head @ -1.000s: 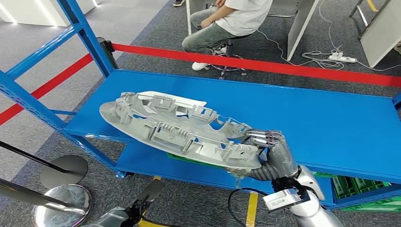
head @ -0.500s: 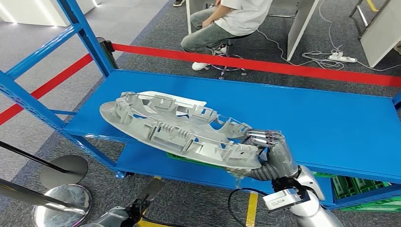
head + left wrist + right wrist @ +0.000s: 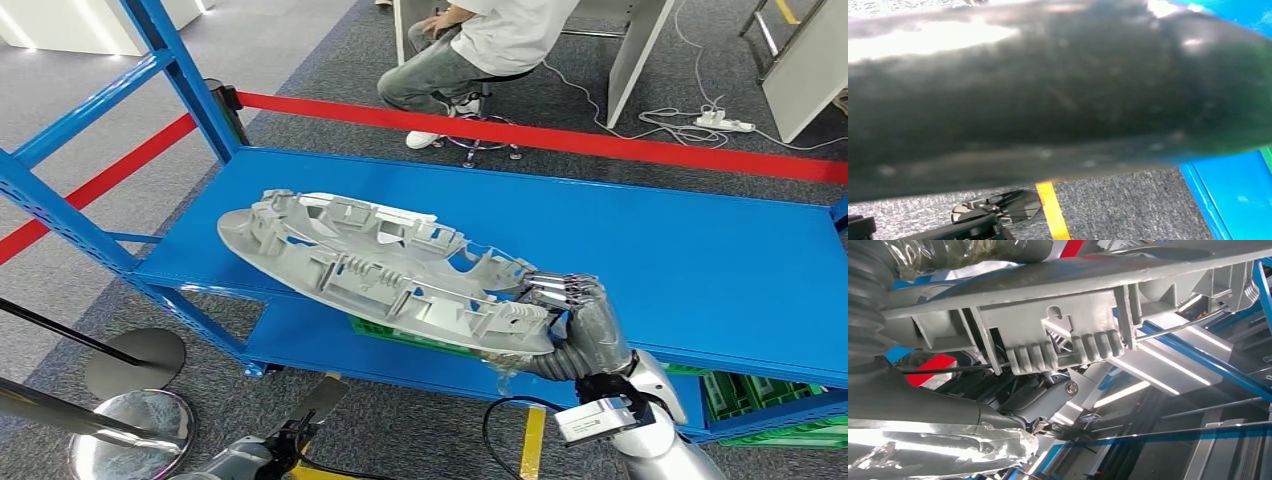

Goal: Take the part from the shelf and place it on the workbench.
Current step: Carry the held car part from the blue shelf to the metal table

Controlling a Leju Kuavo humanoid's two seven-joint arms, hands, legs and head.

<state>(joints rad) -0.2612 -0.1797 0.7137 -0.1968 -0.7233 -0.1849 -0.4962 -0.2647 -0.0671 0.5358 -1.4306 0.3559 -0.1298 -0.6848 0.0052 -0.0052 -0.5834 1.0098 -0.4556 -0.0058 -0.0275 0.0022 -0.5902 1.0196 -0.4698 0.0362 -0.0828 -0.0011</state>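
A long grey plastic part (image 3: 380, 270), ribbed with clips on its upper face, hangs tilted over the front left of the blue shelf (image 3: 650, 240). My right hand (image 3: 580, 315) grips the part's right end from below, at the shelf's front edge. In the right wrist view the part's ribbed edge (image 3: 1068, 320) runs across just beyond that hand (image 3: 908, 405). My left hand (image 3: 290, 440) hangs low beside the shelf, dark and small, and I cannot make out how its fingers lie.
A blue upright (image 3: 185, 75) and side rail frame the shelf on the left. Red barrier tape (image 3: 560, 135) runs behind it, with a person seated (image 3: 480, 50) beyond. Stanchion bases (image 3: 135, 360) stand on the floor at lower left. Green crates (image 3: 770, 400) sit on the lower level.
The part has shifted slightly to the right, its left end now a little farther from the upright. The right hand keeps its hold. The seated person has leaned a bit.
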